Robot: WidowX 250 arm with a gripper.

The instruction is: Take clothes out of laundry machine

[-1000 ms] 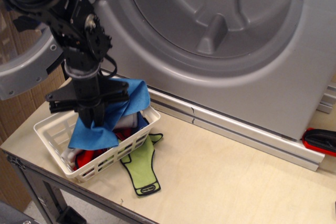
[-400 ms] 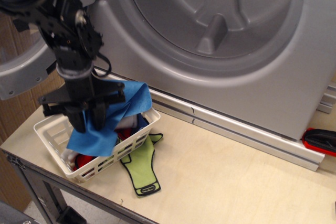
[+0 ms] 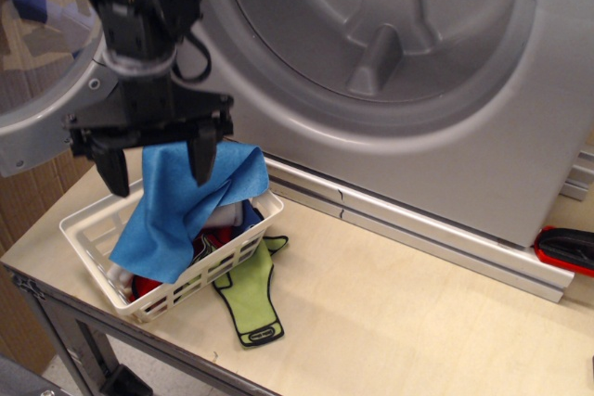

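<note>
The blue cloth [image 3: 174, 212] lies draped over the white slotted basket [image 3: 85, 234], covering most of it, one corner hanging over the front-left rim. My gripper [image 3: 158, 166] hovers just above it, pointing down, with its two black fingers [image 3: 203, 159] spread wide on either side of the cloth's top edge. It is open and holds nothing. The silver-grey laundry machine [image 3: 445, 136] stands behind, its ribbed drum [image 3: 380, 34] open and empty. Its round door [image 3: 42, 136] is swung open at the left.
Red and beige garments [image 3: 153, 280] lie in the basket under the cloth. A lime-green piece with black trim [image 3: 252, 296] lies on the wooden table [image 3: 399, 322] beside the basket. A red and black object [image 3: 566, 249] sits at the right edge.
My gripper has risen from the basket and its fingers have spread apart. The blue cloth has been let go and has settled over the basket.
</note>
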